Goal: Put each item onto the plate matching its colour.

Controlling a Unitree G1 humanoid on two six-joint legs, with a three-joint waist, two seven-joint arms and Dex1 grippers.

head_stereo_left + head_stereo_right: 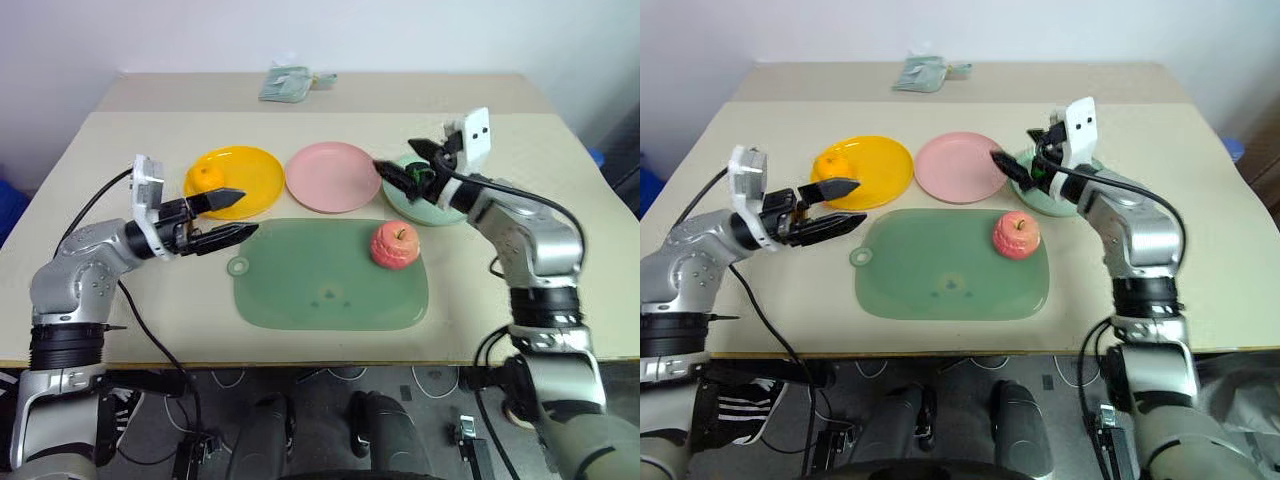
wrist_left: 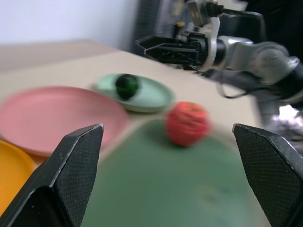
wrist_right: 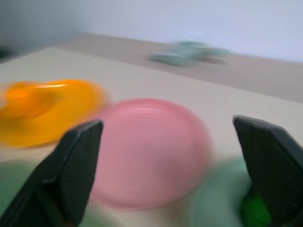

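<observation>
The round orange item (image 1: 207,177) lies on the yellow plate (image 1: 250,172). Beside it, the pink plate (image 1: 333,177) is bare. In the left wrist view, the dark green lump (image 2: 127,86) sits on the mint green plate (image 2: 156,97). The red-pink apple (image 1: 395,244) stands on the right part of the flat green mat (image 1: 320,285). My left gripper (image 1: 249,212) hovers open at the mat's far left corner, pointing right, with nothing in it. My right gripper (image 1: 395,157) is open and holds nothing, above the near-left rim of the green plate (image 1: 440,212), pointing left toward the pink plate.
A crumpled pale green packet (image 1: 285,82) lies at the back of the table. The three plates stand in a row just behind the mat. Bare tabletop (image 1: 120,150) lies on the far left and right.
</observation>
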